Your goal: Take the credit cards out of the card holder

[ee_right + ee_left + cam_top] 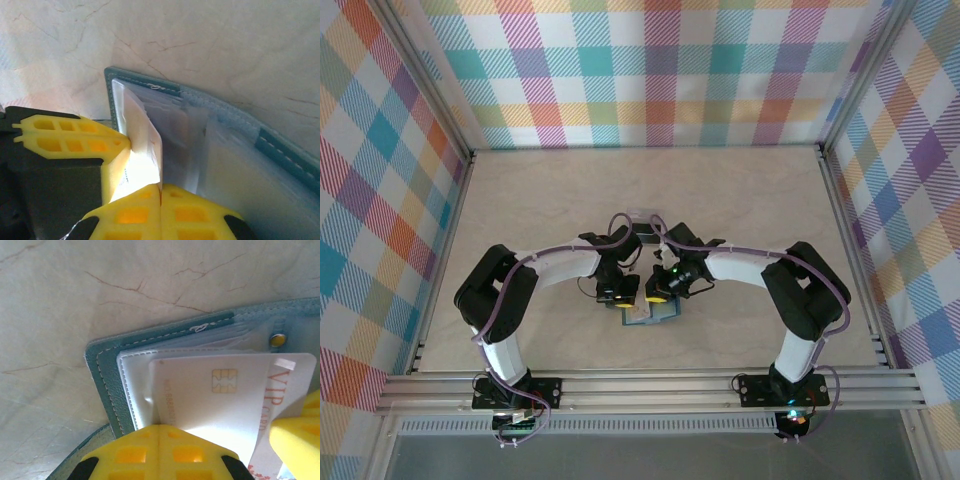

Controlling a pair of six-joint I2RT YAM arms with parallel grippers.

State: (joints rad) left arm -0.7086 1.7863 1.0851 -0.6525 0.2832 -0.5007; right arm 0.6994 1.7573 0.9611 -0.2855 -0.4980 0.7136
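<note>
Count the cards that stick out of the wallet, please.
2. A chip card lies at the left gripper; a VIP card beside it is pinched by the right gripper. More may hide in the sleeves.

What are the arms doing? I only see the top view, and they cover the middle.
Observer: The left wrist view shows a white card with a gold chip, lying over the open teal holder.
Operator: Is a pincer grabbing it?
Observer: The right one isn't. In the right wrist view, the right pincer is shut on the edge of the VIP card beside it.
Operator: And the other one?
Observer: The left pincer is shut too, right at the chip card's lower edge.
</note>
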